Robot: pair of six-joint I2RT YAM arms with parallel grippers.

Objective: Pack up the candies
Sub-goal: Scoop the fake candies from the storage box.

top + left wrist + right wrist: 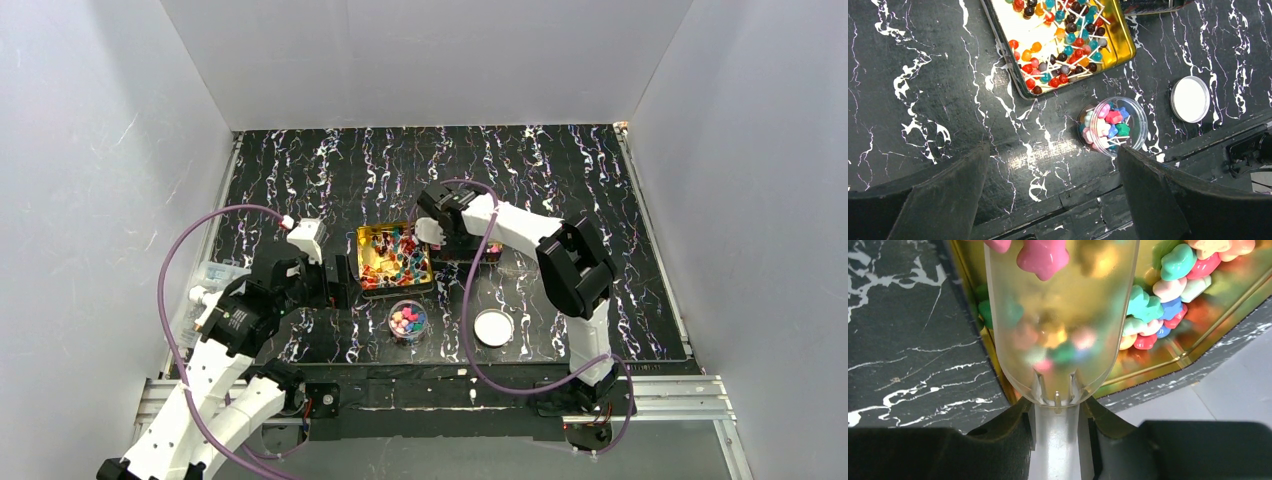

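1. Candies [1158,305]: I see star-shaped pieces in pink, green, blue and white heaped in the candy tin [1243,280]; more of them lie in the jar [1112,127]
2. Pink candy [1043,255]: sits at the far end of the scoop [1058,340]; I cannot tell whether it rests inside the bowl
3. Scoop: clear plastic, with its bowl reaching over the near corner of the candy tin; the candies seen through it are blurred
4. Right gripper [1055,412]: fingers clamped on the scoop's handle, one on each side
5. Jar: clear, round and uncovered, standing on the table [923,75] just in front of the lollipop tin [1120,47], apart from it
6. Lid [1190,99]: round and white, lying flat to the right of the jar, near it but not touching
7. Lollipop tin: gold and square, holding lollipops [1068,50] in red, orange, teal and brown with white sticks; in the top view it lies just left of the candy tin
8. Left gripper [1053,150]: fingers spread wide apart, holding nothing, hovering above the table near the jar and left of the lollipop tin
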